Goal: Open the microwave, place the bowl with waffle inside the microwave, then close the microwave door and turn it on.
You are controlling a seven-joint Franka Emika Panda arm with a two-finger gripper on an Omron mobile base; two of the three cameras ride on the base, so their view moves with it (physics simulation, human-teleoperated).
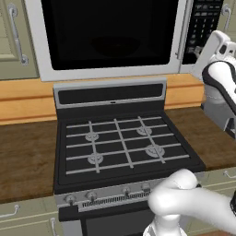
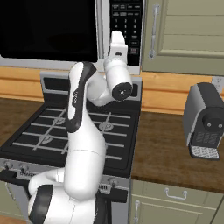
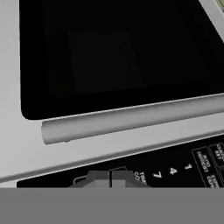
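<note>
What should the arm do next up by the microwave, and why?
Probably ease forward onto the keypad to press start. The door looks shut, its handle lying flat against the frame, and a dim round shape shows behind the glass, perhaps the bowl. The end effector sits close to the lower keys with its fingertips together. Which key it faces is hard to tell.

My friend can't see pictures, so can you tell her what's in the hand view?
The shut microwave door, with its black glass window, is seen very close and rolled sideways. Its long silver bar handle runs across the middle, and below it lies the black keypad with the numbers 1, 4 and 7.
</note>
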